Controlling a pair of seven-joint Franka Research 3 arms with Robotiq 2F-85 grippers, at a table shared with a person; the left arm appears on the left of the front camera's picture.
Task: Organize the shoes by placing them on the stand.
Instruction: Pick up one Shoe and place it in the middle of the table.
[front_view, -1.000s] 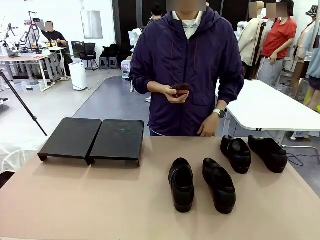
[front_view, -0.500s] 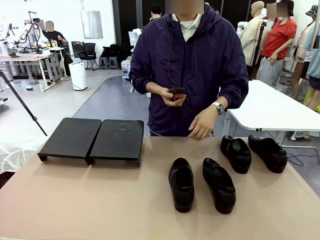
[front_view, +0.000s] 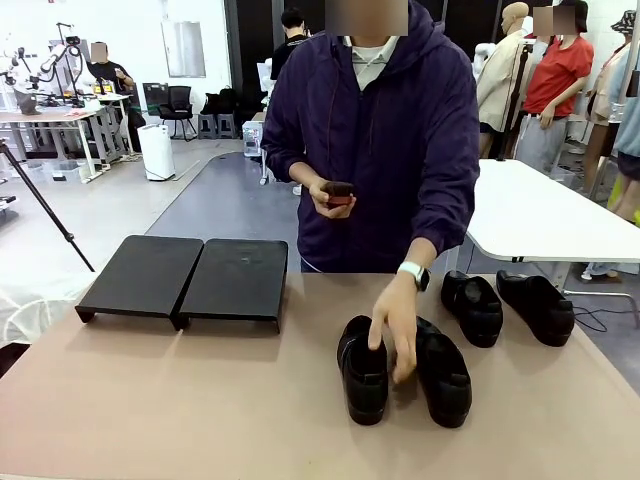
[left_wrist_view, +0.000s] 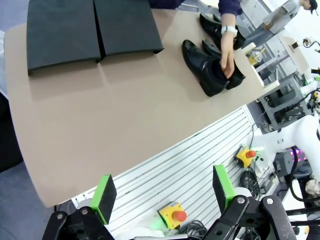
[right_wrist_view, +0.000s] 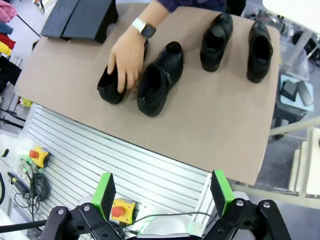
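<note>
Reaching onto the near shoes (right_wrist_view: 160, 75), the person's hand (right_wrist_view: 125, 60) seems to start picking up a shoe to brush it; left gripper (left_wrist_view: 162, 192) and right gripper (right_wrist_view: 160, 192) hang released, well short of them. Next likely calls for a carry to the stand (left_wrist_view: 65, 30) far ahead.

A person's hand (front_view: 395, 335) lies over the two middle shoes (front_view: 363, 385), barring my reach there. The stand (front_view: 185, 278) by the far left corner of the table (front_view: 150, 400) has open tops, and the near left side is free. Two more shoes (front_view: 472, 308) crowd the far right edge.

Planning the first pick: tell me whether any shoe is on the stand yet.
No, all four black dress shoes lie on the tan tabletop, to the right of the black stand.
</note>
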